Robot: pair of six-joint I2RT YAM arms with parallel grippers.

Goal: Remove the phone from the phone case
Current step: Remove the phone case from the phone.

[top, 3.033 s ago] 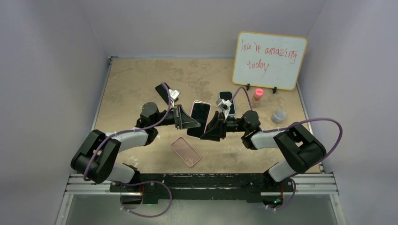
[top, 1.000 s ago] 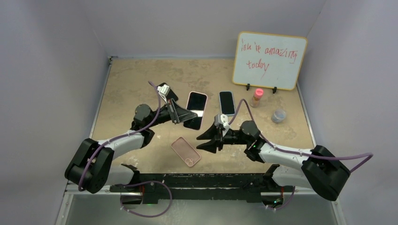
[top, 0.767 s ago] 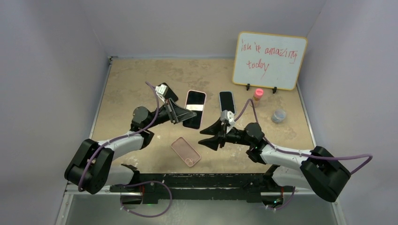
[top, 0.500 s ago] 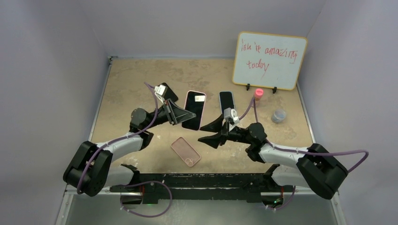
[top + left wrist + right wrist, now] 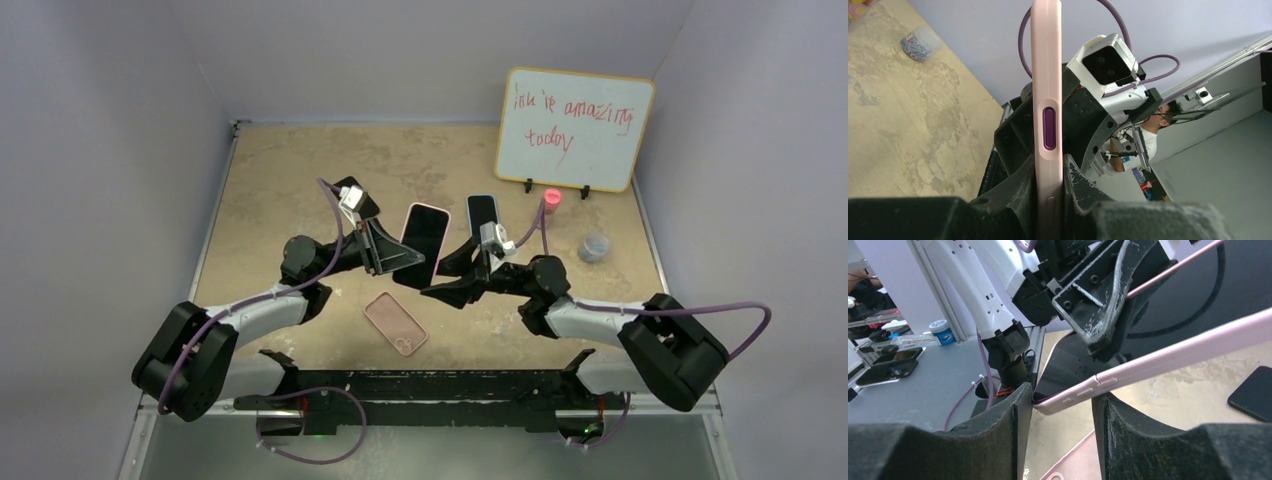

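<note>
The phone in its pink phone case (image 5: 421,243) is held up off the table, screen facing the top camera. My left gripper (image 5: 385,255) is shut on its left long edge. In the left wrist view the case (image 5: 1047,100) stands edge-on between both pads, with a purple side button showing, and the left gripper (image 5: 1049,185) clamps it. My right gripper (image 5: 445,278) is at the phone's lower right corner. In the right wrist view the case's corner (image 5: 1073,395) lies between the open jaws of the right gripper (image 5: 1062,410), touching the left finger (image 5: 1013,420).
An empty pink case (image 5: 396,322) lies on the table below the held phone. A second phone (image 5: 484,217) lies further back, and a black one (image 5: 352,195) under the left wrist. A whiteboard (image 5: 573,128), a pink-capped bottle (image 5: 549,203) and a small jar (image 5: 594,246) stand at the right.
The right gripper has risen until it brackets the phone's lower corner. The left gripper has tilted the phone and brought it slightly nearer.
</note>
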